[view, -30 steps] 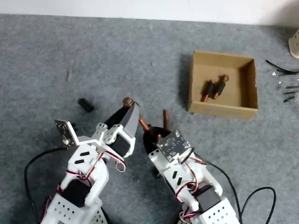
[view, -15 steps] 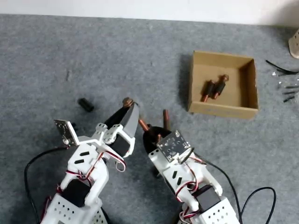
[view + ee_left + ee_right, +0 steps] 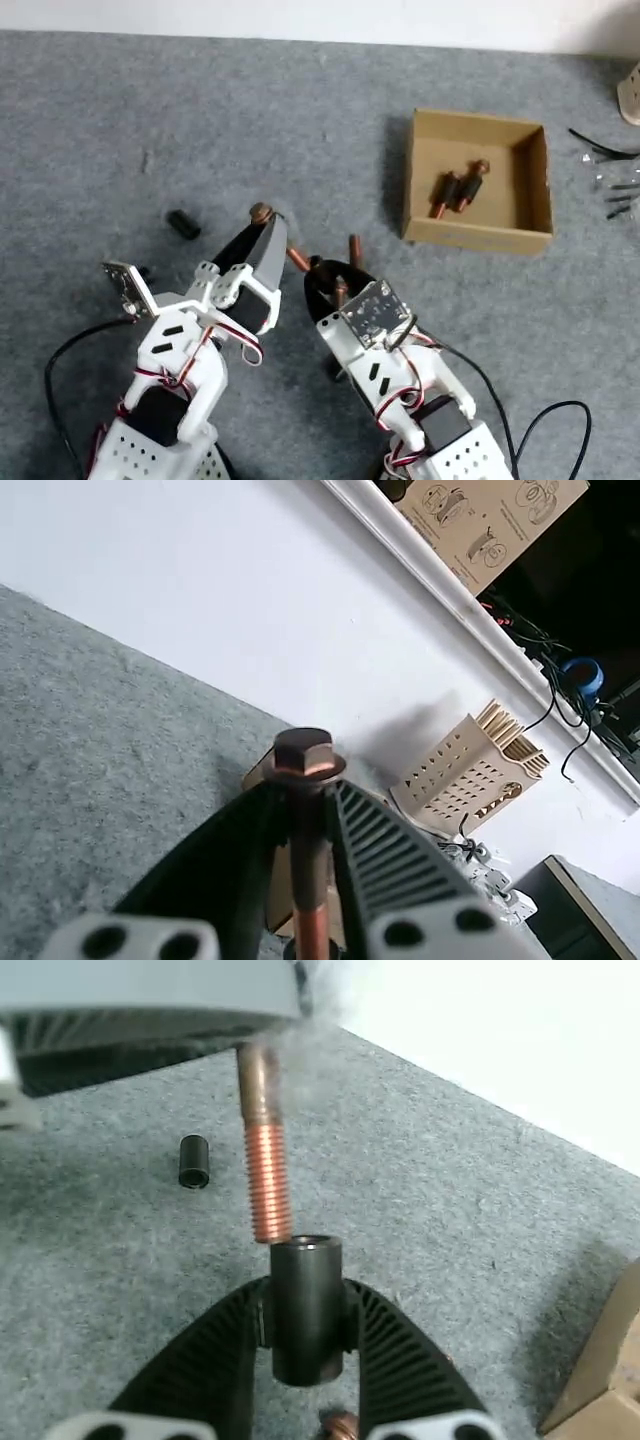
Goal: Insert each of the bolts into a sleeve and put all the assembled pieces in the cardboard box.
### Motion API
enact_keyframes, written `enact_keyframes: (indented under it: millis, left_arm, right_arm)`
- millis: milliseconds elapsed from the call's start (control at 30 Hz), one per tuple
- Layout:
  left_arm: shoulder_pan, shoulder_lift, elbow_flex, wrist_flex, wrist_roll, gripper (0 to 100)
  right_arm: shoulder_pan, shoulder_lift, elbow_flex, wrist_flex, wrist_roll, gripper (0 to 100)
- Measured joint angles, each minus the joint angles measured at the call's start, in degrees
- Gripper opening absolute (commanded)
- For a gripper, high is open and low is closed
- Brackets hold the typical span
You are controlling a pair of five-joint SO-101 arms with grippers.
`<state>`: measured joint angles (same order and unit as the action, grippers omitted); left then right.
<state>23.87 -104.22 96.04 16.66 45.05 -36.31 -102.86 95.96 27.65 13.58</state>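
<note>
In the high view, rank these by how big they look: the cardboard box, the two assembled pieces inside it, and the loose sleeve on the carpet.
1. cardboard box
2. assembled pieces, the two looking alike, so tied
3. loose sleeve, smallest

A small robotics lab or hobby workshop is suggested. A grey felt-like surface (image 3: 300, 110) is laid against a plain white wall (image 3: 180, 600). Exposed red and white wiring is seen on the white left arm (image 3: 175, 365) and right arm (image 3: 400, 385). Loose black cables (image 3: 608, 152) are left at the right edge of the high view. In the upper right of the left wrist view, a printed carton (image 3: 490, 515) is kept on a ledge, and a perforated holder (image 3: 470, 775) is set by the wall.
</note>
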Motion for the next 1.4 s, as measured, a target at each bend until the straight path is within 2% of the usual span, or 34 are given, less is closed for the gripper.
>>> enact_keyframes:
  millis: [200,400,967,1133,1400]
  left_arm:
    - [0.0,0.0,0.0,0.0,0.0,1]
    - [0.0,0.0,0.1,0.0,0.0,1]
    - [0.0,0.0,0.1,-1.2,0.0,1]
    - [0.4,0.1,0.1,-2.6,0.0,1]
    - [1.1,0.1,0.1,-3.2,0.0,1]
  right_arm:
    - [-0.5,0.0,0.0,0.0,0.0,0.9]
    - [-0.9,0.1,0.0,0.0,3.3,0.9]
    - [-0.9,0.0,0.0,-0.1,3.5,1.0]
    - [-1.0,0.0,0.0,-0.1,0.1,1.0]
    - [-1.0,0.0,0.0,-0.1,-0.4,1.0]
